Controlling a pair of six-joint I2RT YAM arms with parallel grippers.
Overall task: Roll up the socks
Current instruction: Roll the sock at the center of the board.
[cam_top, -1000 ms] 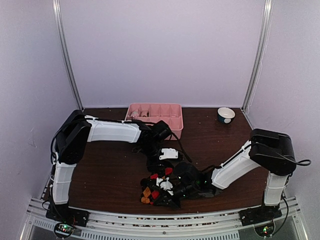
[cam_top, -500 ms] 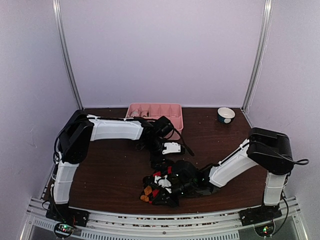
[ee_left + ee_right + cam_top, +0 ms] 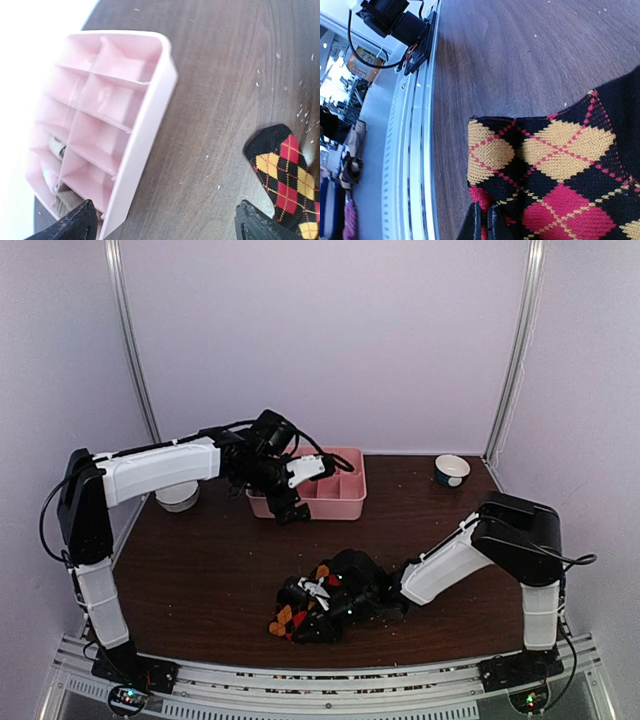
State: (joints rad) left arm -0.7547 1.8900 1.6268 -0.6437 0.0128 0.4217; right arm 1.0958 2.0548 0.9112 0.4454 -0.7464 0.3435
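Note:
The socks (image 3: 300, 612) are a black argyle bundle with red and orange diamonds, lying near the table's front edge. My right gripper (image 3: 322, 606) lies low on top of them. In the right wrist view the right gripper (image 3: 483, 226) is shut, pinching a fold of the argyle sock (image 3: 555, 165). My left gripper (image 3: 288, 506) hangs raised at the front left corner of the pink tray (image 3: 345, 502), well away from the bundle. Its fingers (image 3: 75, 225) stand wide open and empty over bare table, and one end of an argyle sock (image 3: 284, 172) shows at the right of that view.
The pink compartment tray (image 3: 145, 135) stands at the back, with something pale in its left compartments. A white bowl (image 3: 178, 496) sits at the back left, a teal-and-white cup (image 3: 452, 470) at the back right. A metal rail (image 3: 415, 150) runs along the table's front edge beside the socks.
My left gripper let go, opened wide, rose and swung back to the pink tray. The right gripper stayed shut on the socks and drew them slightly left.

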